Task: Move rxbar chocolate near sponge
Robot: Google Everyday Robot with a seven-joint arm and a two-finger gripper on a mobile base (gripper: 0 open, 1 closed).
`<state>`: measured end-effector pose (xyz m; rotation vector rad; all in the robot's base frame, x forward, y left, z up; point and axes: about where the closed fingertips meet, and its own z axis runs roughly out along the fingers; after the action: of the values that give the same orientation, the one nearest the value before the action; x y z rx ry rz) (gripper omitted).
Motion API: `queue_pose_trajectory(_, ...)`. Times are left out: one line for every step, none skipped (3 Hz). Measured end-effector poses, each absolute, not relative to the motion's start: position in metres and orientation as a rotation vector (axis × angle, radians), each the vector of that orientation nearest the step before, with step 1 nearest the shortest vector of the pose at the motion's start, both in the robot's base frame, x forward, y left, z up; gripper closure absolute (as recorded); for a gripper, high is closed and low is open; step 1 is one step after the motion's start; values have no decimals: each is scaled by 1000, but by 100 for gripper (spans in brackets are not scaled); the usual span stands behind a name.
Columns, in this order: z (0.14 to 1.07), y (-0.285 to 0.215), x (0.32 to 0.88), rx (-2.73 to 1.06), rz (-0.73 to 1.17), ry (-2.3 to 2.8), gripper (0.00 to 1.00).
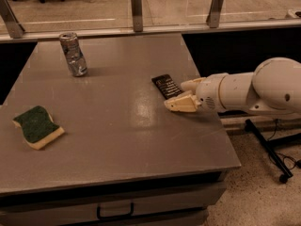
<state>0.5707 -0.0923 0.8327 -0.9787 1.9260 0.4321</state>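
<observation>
The rxbar chocolate (164, 84), a flat black wrapped bar, lies on the grey table (117, 126) right of centre. My gripper (178, 94) reaches in from the right at the bar's near right end. Its two pale fingers are spread apart, one finger (181, 104) in front of the bar and the other behind it, low over the tabletop. The bar's near end lies between them, not clamped. The sponge (36, 127), green top over yellow foam, lies far off at the table's front left.
A dented silver can (73, 53) stands at the back left of the table. A glass rail with metal posts (136, 4) runs behind the table. The table's right edge is just under my arm (254, 91). A black stand base (270, 149) sits on the floor at right.
</observation>
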Motion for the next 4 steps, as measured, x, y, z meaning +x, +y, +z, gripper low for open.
queue_pose_trajectory(827, -91, 579, -977, 422, 1920, 56)
queue_pose_trajectory(830, -80, 582, -1017, 431, 1894, 79)
queue_pose_trajectory(841, -59, 580, -1088, 489, 1844, 100)
queue_pose_trajectory(859, -28, 568, -1205, 612, 1758, 100)
